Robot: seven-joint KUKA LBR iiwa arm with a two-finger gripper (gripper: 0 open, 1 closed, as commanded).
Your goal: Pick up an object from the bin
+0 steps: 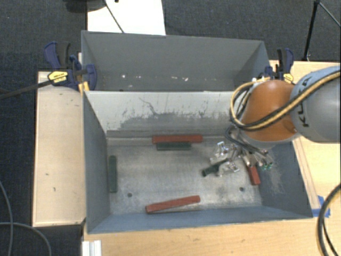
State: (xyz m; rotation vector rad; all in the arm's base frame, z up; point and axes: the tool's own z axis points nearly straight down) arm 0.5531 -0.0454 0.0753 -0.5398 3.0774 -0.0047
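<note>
The tool (pixel 224 162) is held low over the right part of the grey metal bin (pixel 98 153); its width cannot be told. A short, flat red-brown bar (pixel 254 175) is seen just beside it.

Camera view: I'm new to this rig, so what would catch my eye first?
The arm's orange cover at right stands out, with the gripper low over the right side of the bin. A red bar lies by the back wall, a second red bar near the front, a green bar at left.
</note>
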